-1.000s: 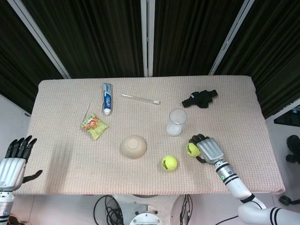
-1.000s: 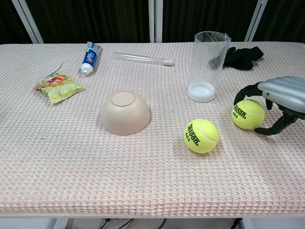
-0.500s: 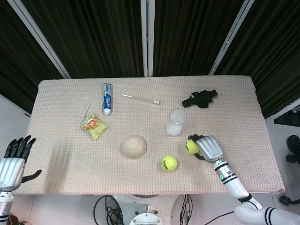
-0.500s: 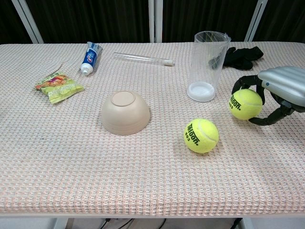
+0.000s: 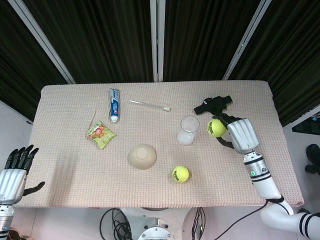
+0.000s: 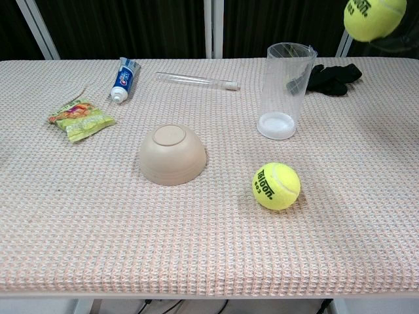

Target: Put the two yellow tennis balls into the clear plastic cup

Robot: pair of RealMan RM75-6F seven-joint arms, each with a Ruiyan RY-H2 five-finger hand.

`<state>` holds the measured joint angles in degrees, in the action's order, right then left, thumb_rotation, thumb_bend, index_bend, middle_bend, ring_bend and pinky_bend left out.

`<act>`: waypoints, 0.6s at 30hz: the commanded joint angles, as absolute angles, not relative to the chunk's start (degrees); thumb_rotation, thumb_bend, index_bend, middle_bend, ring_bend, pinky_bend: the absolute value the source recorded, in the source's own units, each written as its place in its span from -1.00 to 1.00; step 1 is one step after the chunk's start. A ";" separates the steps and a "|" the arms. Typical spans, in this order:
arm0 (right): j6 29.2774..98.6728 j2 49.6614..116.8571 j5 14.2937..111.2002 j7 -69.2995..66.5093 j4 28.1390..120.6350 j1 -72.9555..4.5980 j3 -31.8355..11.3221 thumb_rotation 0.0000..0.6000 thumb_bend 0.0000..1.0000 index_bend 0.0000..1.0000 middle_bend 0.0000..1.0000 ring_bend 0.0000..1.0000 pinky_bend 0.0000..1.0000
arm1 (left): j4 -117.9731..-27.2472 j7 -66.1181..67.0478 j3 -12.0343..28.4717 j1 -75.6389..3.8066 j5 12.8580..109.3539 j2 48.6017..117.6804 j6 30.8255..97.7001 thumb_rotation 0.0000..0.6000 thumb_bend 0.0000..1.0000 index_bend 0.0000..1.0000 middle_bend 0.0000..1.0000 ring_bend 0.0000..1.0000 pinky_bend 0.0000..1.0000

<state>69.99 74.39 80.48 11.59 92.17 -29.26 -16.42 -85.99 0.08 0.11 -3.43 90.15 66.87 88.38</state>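
My right hand grips one yellow tennis ball and holds it in the air to the right of the clear plastic cup. In the chest view that held ball shows at the top right, higher than the rim of the cup and to its right; the hand is almost out of that frame. The second tennis ball lies on the table in front of the cup, also the near ball in the chest view. My left hand hangs open off the table's left edge.
An upturned beige bowl sits left of the loose ball. A snack packet, a toothpaste tube and a clear tube lie further back left. A black object lies behind the cup, near my right hand.
My right hand closed on the ball on the table, lifted it and carried it up and back to beside the cup. The other ball and the left hand stayed put.
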 commanded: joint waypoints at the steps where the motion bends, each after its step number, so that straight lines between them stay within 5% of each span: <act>1: 65.71 73.80 75.18 14.44 91.98 -33.21 -19.61 1.00 -0.35 0.51 0.17 0.07 0.43 | -86.00 -0.01 0.09 -3.35 90.11 66.83 88.44 1.00 -1.00 -1.00 -1.00 -1.00 -1.00; 18: 57.22 76.49 65.97 15.86 91.56 -40.53 -19.89 1.00 -0.49 0.31 0.03 -0.05 0.24 | -85.42 -1.36 0.13 -3.21 89.74 66.69 88.20 1.00 -1.00 -1.00 -1.00 -1.00 -1.00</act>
